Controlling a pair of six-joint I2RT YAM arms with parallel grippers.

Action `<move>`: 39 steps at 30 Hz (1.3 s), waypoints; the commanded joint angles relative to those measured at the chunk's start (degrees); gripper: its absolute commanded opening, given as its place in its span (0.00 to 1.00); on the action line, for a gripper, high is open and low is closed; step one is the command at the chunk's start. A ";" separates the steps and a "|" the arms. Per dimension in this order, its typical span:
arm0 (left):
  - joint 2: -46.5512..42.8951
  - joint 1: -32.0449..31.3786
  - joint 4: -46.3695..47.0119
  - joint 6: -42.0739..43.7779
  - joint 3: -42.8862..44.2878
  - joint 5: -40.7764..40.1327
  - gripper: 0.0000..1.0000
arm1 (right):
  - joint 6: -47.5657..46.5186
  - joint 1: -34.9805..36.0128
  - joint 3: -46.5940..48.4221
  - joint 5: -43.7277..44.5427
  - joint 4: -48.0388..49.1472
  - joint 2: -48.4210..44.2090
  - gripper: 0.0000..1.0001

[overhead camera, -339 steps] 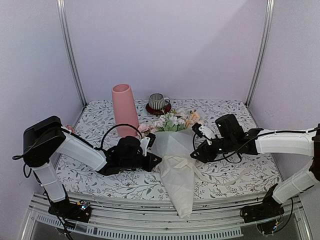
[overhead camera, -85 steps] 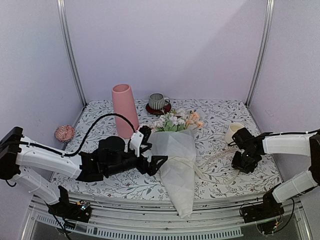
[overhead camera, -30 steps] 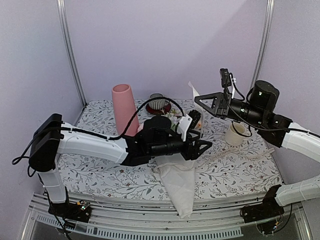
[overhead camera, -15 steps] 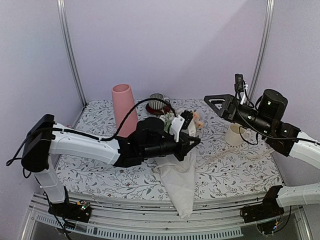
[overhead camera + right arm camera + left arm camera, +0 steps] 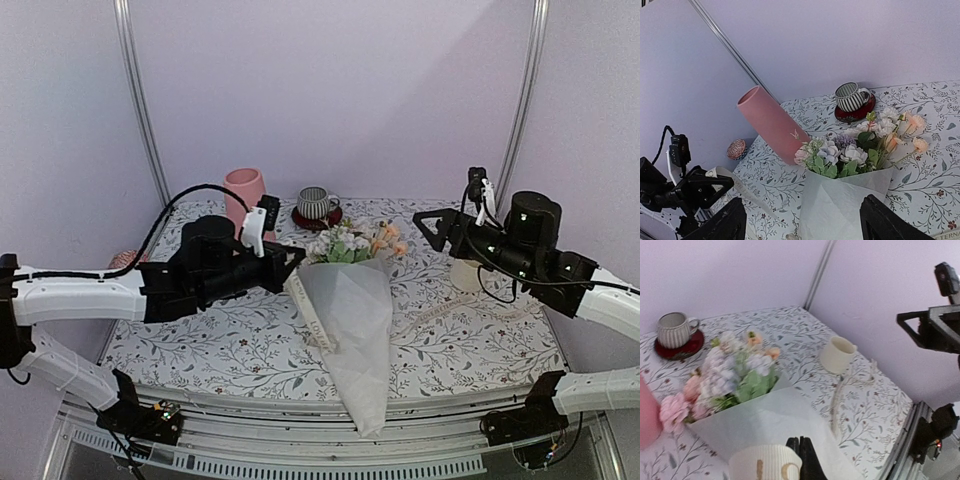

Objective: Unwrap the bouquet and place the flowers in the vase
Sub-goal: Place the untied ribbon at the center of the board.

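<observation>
The left gripper (image 5: 291,258), at the bouquet's (image 5: 352,300) 10 o'clock, pinches the cream ribbon (image 5: 308,318) that drapes down across it, the right gripper (image 5: 428,228) hovers spread at 2 o'clock, and the vase (image 5: 244,188) stands at 11.

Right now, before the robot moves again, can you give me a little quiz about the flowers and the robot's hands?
1. True or false: the pink, peach and white flowers sit in the translucent white paper cone, not in the tall matte pink vase.
2. What does the left gripper pinch? A: the cream ribbon. B: a spoon. C: a pair of scissors.
3. Which gripper has its jaws apart with nothing between them?

Key: 1 true. 2 A. 3 the right gripper.
</observation>
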 commanded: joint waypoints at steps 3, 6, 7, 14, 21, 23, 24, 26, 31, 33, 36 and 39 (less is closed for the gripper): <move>-9.67 4.48 -12.74 -5.98 -6.92 -8.11 0.00 | -2.84 0.15 -0.23 1.41 -2.29 4.63 0.81; -12.88 6.64 -15.26 -8.70 -10.08 -11.19 0.00 | -3.16 0.15 0.33 0.82 -2.86 6.82 0.81; -13.78 7.26 -15.89 -9.58 -11.10 -12.05 0.00 | -3.26 0.21 0.48 0.50 -2.92 7.49 0.81; -16.61 9.93 -22.07 -15.72 -15.25 -19.29 0.00 | -3.88 0.14 2.21 -1.28 -4.74 11.87 0.83; -16.89 12.22 -26.03 -17.89 -15.33 -22.54 0.00 | -4.32 0.22 3.42 -2.42 -6.14 14.93 0.84; -16.48 12.93 -27.51 -19.69 -15.12 -23.97 0.00 | -4.32 0.19 3.51 -3.15 -6.15 15.59 0.85; -16.32 13.28 -28.41 -20.75 -15.03 -24.65 0.00 | -4.34 0.21 3.53 -3.30 -6.29 15.90 0.85; -15.95 13.91 -31.28 -23.69 -14.70 -26.45 0.00 | -4.37 0.14 3.67 -3.15 -7.12 16.47 0.86; -15.47 14.93 -36.12 -29.62 -13.98 -30.05 0.05 | -4.17 0.17 4.19 -2.13 -9.07 18.13 0.88; -15.26 15.25 -39.43 -33.89 -13.14 -32.24 0.15 | -3.96 0.15 4.37 -2.07 -9.70 18.67 0.88; -14.59 15.56 -45.33 -38.23 -11.10 -34.83 0.71 | -3.93 0.20 4.57 -2.21 -10.14 19.16 0.89; -13.64 15.95 -51.64 -42.42 -8.39 -36.80 0.90 | -3.91 0.14 4.46 -2.24 -10.23 19.28 0.89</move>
